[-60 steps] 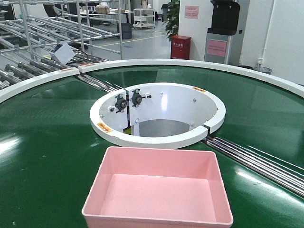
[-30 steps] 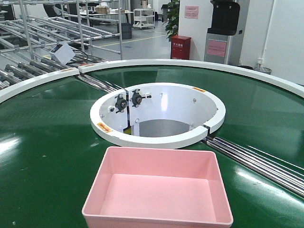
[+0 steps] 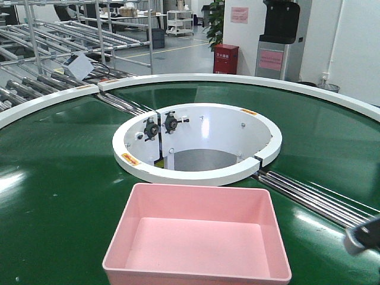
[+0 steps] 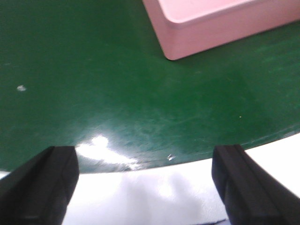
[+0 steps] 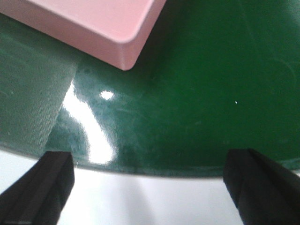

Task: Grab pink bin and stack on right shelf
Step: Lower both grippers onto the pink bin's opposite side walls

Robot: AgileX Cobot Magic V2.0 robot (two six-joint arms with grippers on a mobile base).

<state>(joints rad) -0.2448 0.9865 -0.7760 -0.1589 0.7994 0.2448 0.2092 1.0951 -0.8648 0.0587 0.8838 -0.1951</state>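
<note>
**Conveyor hall: right arm edges into frame beside pink bin**

Green conveyor belt point(image 3: 59, 178) curves round a white ring well point(image 3: 196, 176), with the pink bin point(image 3: 199, 237) lying empty on its near edge. A dark part of the right arm point(image 3: 363, 233), absent half a second ago, now shows to the right of the bin, suggesting the reach has begun. The bin itself has not shifted. Left end effector point(image 4: 140, 185) and right end effector point(image 5: 150, 187) both gape wide, holding nothing, short of the bin's near corners. No right shelf is in view. Pink wall notices point(image 3: 239, 15), a red cabinet point(image 3: 225, 58) with white characters and the ring's orange stickers point(image 3: 130, 159) are too small to read.
</note>
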